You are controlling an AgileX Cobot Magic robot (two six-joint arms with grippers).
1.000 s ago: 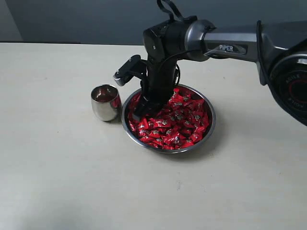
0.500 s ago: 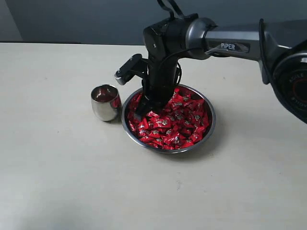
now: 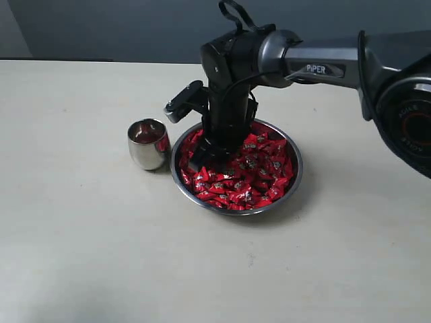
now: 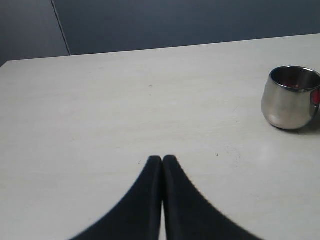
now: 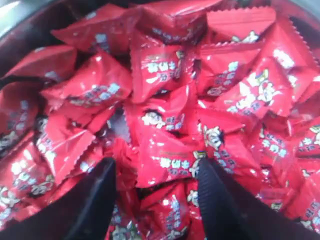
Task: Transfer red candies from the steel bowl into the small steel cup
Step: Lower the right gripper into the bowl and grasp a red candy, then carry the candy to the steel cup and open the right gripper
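The steel bowl (image 3: 294, 176) sits mid-table, heaped with red candies (image 3: 259, 171) (image 5: 165, 80). Just left of it stands the small steel cup (image 3: 148, 143) (image 4: 290, 97), with a red glint inside. My right gripper (image 3: 200, 160) (image 5: 156, 167) reaches down into the bowl's left side. It is open, and its two black fingers (image 5: 222, 200) straddle a few candies in the pile without clamping any. My left gripper (image 4: 162, 159) is shut with nothing in it, hovering over bare table at a distance from the cup. It does not appear in the exterior view.
The right arm (image 3: 316, 64) stretches in from the right edge above the bowl. The pale tabletop (image 3: 101, 256) runs to a dark wall at the back.
My right gripper stays over the bowl's left side, shifted only slightly, with its tips still in the candies. Bowl and cup have not moved.
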